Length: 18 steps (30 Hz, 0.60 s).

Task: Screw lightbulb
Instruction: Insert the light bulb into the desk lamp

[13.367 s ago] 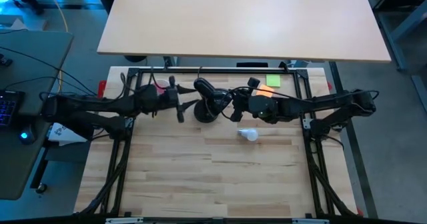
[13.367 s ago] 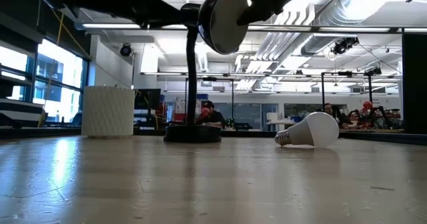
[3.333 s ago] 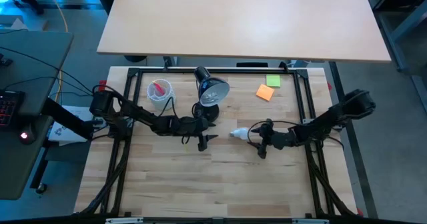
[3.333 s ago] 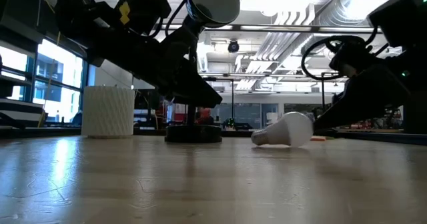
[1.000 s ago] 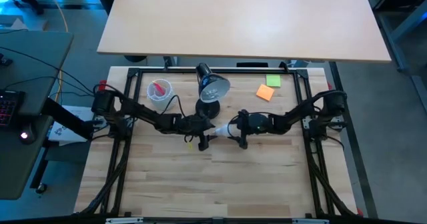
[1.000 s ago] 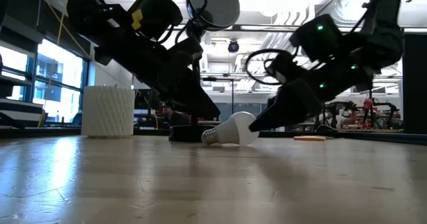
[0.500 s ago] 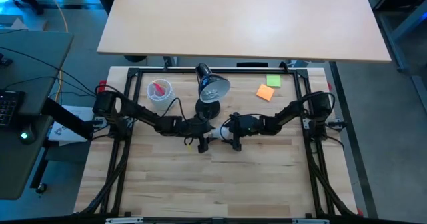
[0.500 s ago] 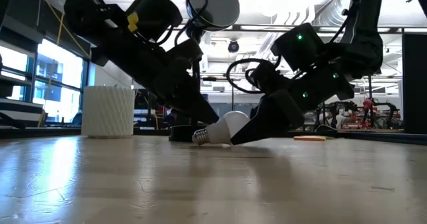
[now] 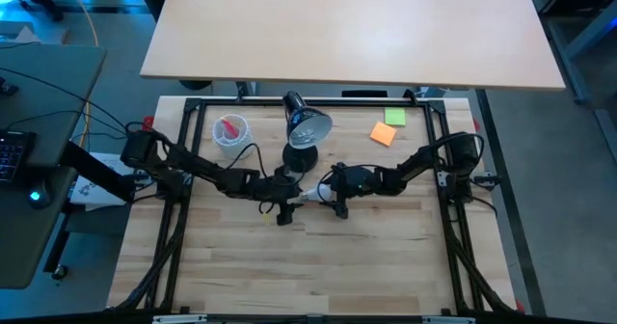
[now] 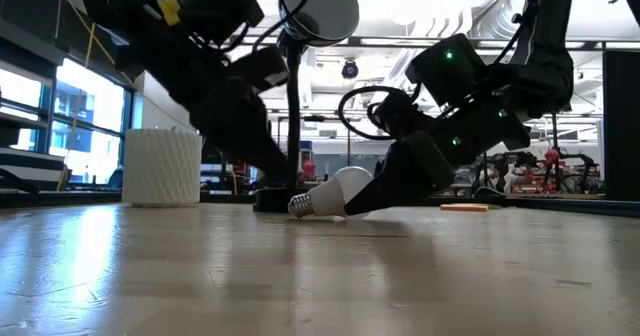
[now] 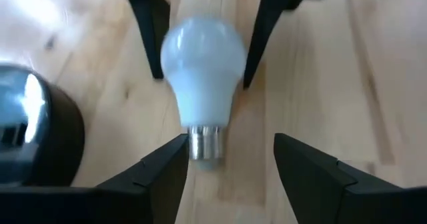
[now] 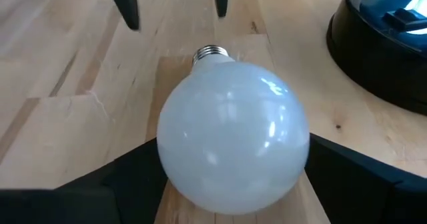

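White lightbulb (image 10: 333, 193) lies on its side on the wooden table (image 9: 318, 266), just in front of the black desk lamp (image 9: 303, 136). Note that your right claw (image 12: 230, 184) straddles its globe, spread wide. Your left claw (image 11: 230, 174) is released, flanking the screw base.

No readable text, label, brand, number or sign anywhere: none on the lightbulb (image 12: 232, 134), none on the orange sticky note (image 9: 383, 134) or the green sticky note (image 9: 395, 118), none on the white cup (image 10: 161, 167)
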Each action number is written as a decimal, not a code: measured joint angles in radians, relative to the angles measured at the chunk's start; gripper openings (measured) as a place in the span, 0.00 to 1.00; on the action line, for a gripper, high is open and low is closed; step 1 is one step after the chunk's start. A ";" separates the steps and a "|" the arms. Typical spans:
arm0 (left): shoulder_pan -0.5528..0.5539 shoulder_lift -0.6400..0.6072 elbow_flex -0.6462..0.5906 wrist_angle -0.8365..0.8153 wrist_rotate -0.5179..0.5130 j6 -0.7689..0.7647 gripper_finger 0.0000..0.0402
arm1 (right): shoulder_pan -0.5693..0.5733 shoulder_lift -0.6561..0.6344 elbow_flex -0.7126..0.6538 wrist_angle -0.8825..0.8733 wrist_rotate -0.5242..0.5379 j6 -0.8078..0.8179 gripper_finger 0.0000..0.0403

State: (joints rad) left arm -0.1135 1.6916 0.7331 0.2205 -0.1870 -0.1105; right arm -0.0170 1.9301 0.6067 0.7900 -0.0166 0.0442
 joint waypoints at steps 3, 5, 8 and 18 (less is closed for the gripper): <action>0.005 0.028 -0.001 0.002 0.001 0.005 0.52 | 0.000 0.000 0.000 0.003 -0.003 0.009 0.80; 0.010 0.042 -0.001 0.013 0.000 0.008 0.51 | 0.000 0.000 0.000 0.003 -0.003 0.023 0.80; 0.016 0.047 -0.001 0.015 -0.001 0.007 0.51 | 0.000 0.000 0.000 0.003 -0.003 0.027 0.80; -0.019 0.044 -0.001 -0.033 -0.015 -0.012 0.51 | 0.000 -0.019 0.000 -0.005 0.006 0.045 0.80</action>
State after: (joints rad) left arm -0.1325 1.7359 0.7322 0.1877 -0.2022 -0.1227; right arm -0.0170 1.9110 0.6071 0.7850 -0.0110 0.0895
